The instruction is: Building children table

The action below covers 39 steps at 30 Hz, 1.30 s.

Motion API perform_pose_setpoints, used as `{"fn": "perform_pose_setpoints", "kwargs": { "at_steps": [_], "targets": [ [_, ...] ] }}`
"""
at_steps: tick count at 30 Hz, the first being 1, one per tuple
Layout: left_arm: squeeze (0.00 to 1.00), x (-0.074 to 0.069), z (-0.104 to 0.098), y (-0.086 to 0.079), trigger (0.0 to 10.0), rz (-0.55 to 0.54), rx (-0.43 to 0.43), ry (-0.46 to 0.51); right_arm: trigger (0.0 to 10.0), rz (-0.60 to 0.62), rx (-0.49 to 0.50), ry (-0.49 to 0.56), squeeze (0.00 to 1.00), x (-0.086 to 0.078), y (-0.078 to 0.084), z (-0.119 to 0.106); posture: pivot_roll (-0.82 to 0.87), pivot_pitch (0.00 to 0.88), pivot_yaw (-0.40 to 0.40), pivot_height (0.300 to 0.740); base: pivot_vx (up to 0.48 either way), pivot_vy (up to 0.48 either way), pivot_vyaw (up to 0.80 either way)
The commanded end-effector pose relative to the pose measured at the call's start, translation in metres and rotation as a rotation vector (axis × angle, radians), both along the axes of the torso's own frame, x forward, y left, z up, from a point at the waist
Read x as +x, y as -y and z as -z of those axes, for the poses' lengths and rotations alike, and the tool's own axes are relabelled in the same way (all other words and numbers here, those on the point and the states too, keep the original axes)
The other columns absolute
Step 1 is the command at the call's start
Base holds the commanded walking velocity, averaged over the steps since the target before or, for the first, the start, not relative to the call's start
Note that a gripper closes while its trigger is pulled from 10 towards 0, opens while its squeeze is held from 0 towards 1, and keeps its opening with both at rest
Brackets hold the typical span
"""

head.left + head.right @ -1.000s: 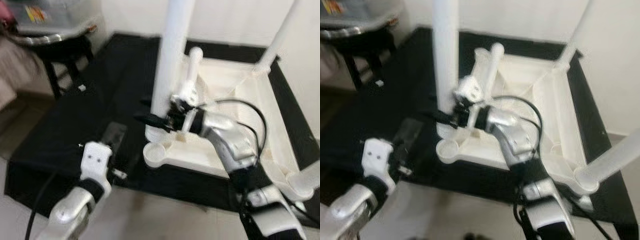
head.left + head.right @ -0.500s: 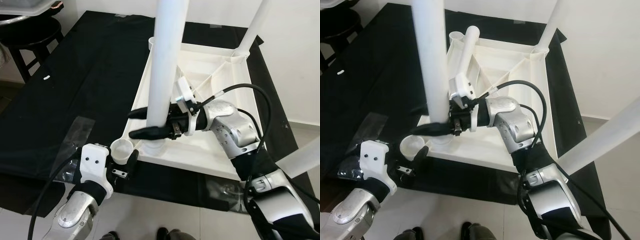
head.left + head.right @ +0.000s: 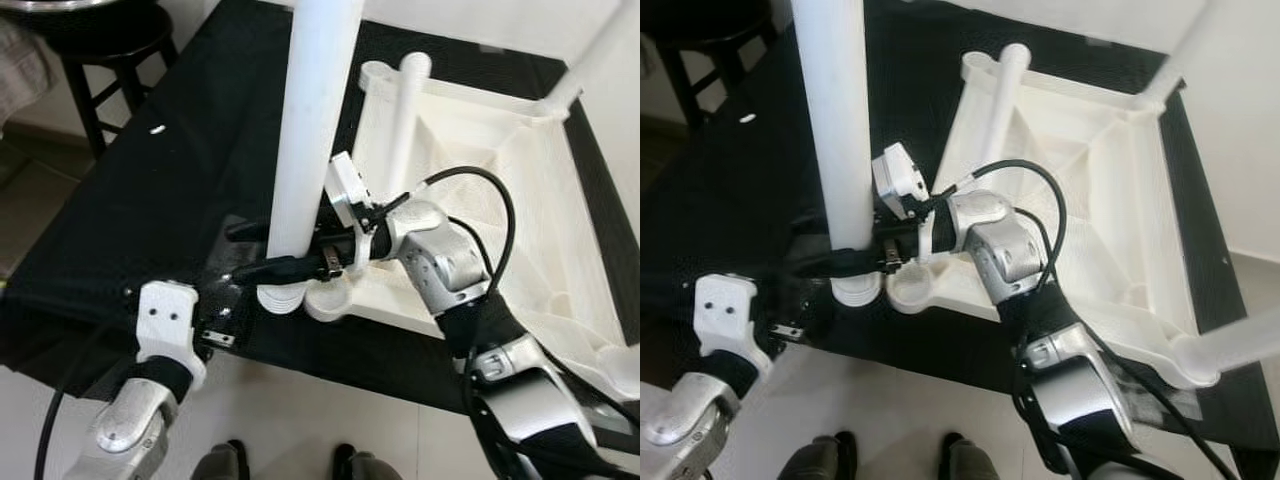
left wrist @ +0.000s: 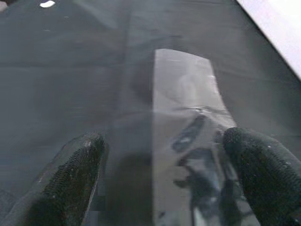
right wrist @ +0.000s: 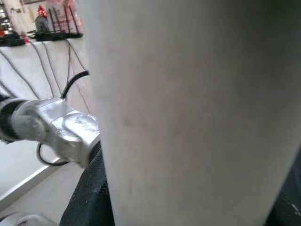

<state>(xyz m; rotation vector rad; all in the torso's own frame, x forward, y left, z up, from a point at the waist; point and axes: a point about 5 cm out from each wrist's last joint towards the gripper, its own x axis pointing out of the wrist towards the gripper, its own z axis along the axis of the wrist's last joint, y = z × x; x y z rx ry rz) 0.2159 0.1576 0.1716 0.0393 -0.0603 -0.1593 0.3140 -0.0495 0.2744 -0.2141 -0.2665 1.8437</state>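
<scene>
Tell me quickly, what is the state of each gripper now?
Left gripper: open, holding nothing, over the black sheet.
Right gripper: shut on the white table leg.

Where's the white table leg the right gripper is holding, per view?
Left eye view: white leg, upright, left of centre, foot just beside the tabletop's near corner socket.
Right eye view: same leg, further left, beside that socket.
Right wrist view: leg close up between the right gripper fingers.
Left wrist view: not in it.
</scene>
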Motion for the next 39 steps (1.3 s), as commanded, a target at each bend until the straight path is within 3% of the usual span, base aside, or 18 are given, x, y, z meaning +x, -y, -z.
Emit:
{"fn": "perform_pose_setpoints", "kwargs": {
  "at_steps": [1,4,9,15,26,39],
  "targets": [
    [0.00,-0.003,0.001,-0.001,10.0,-0.017,0.030,0.002,10.0,-0.056,-0.020,-0.006,0.00,-0.003,0.006,0.000,0.00,0.300,-0.106,0.740,0.000,0.000,0.00],
    [0.00,-0.003,0.001,-0.002,10.0,-0.031,0.046,0.000,10.0,-0.130,-0.076,-0.014,0.00,-0.006,0.019,-0.002,0.00,0.306,-0.110,0.740,0.000,0.000,0.00],
    [0.00,-0.004,0.001,-0.002,10.0,-0.041,0.082,0.006,10.0,-0.126,-0.102,-0.008,0.00,-0.003,0.027,-0.006,0.01,0.312,-0.113,0.740,0.000,0.000,0.00],
    [0.00,-0.004,0.001,-0.008,10.0,-0.100,0.163,0.022,10.0,-0.097,-0.093,0.028,0.00,0.004,0.027,-0.008,0.01,0.321,-0.114,0.740,0.000,0.000,0.00],
    [0.00,-0.013,0.001,-0.015,10.0,-0.135,0.188,0.005,10.0,-0.095,-0.095,0.005,0.00,0.007,0.030,-0.001,0.03,0.357,-0.085,0.740,0.000,0.000,0.00],
    [0.00,-0.025,-0.001,-0.022,10.0,-0.153,0.209,0.003,10.0,-0.087,-0.169,0.112,0.00,0.010,0.034,-0.005,0.04,0.369,-0.068,0.740,0.000,0.000,0.00]
  ]
}}
